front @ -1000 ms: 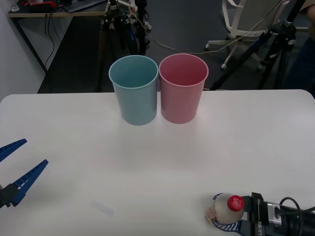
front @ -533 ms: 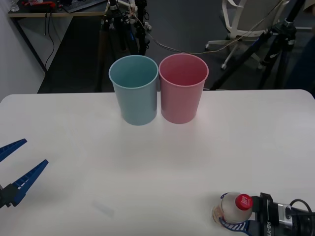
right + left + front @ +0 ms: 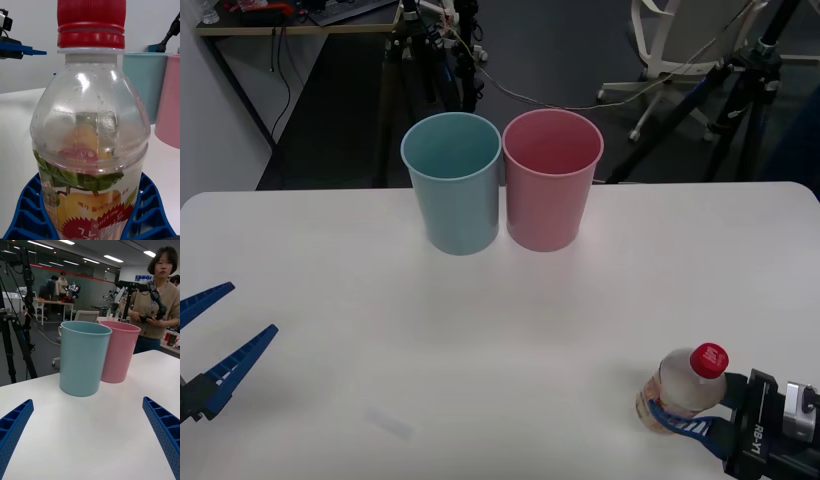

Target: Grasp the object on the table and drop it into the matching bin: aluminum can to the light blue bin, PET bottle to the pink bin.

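The right gripper (image 3: 677, 418) clamps the bottle (image 3: 683, 386), upright, at the table's (image 3: 480, 330) near right edge. The left gripper (image 3: 210, 340) waits agape at the left edge, well apart from the blue bin (image 3: 453, 185) and pink bin (image 3: 551, 182).

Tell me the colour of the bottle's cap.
Red. The cap on the bottle shows best in the right wrist view.

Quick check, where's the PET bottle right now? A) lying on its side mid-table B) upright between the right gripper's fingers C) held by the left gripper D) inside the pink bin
B: the PET bottle stands upright, red cap up, with the right gripper shut around its middle at the table's near right edge, short of the pink bin.
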Tool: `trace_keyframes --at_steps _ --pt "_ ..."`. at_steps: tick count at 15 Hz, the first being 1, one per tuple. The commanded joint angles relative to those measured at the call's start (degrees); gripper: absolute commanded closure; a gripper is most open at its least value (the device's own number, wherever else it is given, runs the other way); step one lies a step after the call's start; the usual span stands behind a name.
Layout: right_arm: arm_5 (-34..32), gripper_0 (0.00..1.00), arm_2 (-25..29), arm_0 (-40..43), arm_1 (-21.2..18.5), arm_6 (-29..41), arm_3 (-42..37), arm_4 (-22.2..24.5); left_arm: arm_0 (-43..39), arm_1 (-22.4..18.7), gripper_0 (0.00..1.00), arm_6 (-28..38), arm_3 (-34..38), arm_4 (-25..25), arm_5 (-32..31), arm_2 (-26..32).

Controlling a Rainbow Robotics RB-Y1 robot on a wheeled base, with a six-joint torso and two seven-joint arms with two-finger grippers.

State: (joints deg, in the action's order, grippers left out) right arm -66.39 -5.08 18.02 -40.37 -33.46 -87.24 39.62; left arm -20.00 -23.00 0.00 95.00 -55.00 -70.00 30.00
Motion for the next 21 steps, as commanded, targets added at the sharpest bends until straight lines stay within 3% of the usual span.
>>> trace_keyframes --at_steps 1,4,9,15,21 --pt "3.7 1.0 2.0 1.8 -1.0 5.6 -6.4 -1.2 0.0 0.0 0.0 0.0 0.0 0.0 0.0 0.0" --pt "10.8 1.0 2.7 3.8 -4.8 6.9 -14.5 -5.1 0.0 0.0 0.0 0.0 0.0 0.0 0.0 0.0" --pt "25.2 1.0 4.2 7.7 -14.5 8.7 -31.2 -14.3 0.0 0.0 0.0 0.0 0.0 0.0 0.0 0.0" --pt "41.5 1.0 7.5 7.2 -26.1 10.6 -45.8 -25.9 0.0 0.0 0.0 0.0 0.0 0.0 0.0 0.0" --pt "47.9 1.0 10.0 0.0 -32.8 11.9 -49.2 -36.7 0.0 0.0 0.0 0.0 0.0 0.0 0.0 0.0"
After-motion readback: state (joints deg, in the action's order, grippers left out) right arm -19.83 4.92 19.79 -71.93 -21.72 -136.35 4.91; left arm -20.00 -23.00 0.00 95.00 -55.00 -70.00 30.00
